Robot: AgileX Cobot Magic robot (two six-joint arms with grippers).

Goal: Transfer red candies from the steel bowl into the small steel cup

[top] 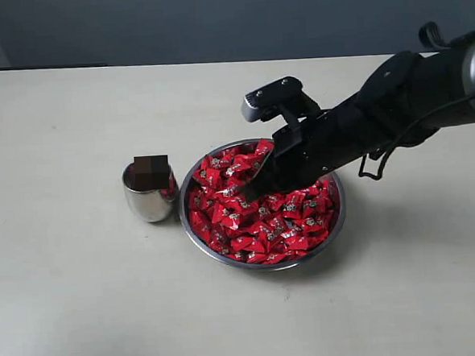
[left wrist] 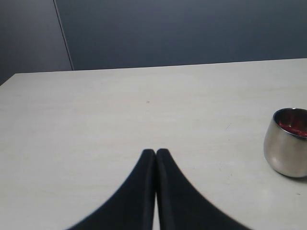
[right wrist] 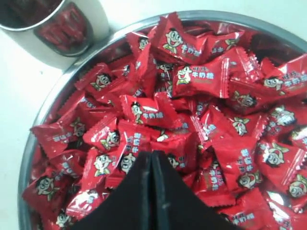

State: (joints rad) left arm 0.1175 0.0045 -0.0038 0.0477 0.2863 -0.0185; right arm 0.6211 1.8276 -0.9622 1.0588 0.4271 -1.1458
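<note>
While right gripper (right wrist: 151, 155) sits pressed together, glossy red candies (right wrist: 192, 79), cartoon-face wrappers, heaped in steel bowl (top: 266, 266)

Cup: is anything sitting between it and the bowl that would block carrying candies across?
Nothing visible does. The cup stands mouth up close beside the bowl, with no object in the gap between them.

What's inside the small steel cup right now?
Some red shows just below the rim of the small steel cup, probably red candies. Its wall hides how many and the bottom.
</note>
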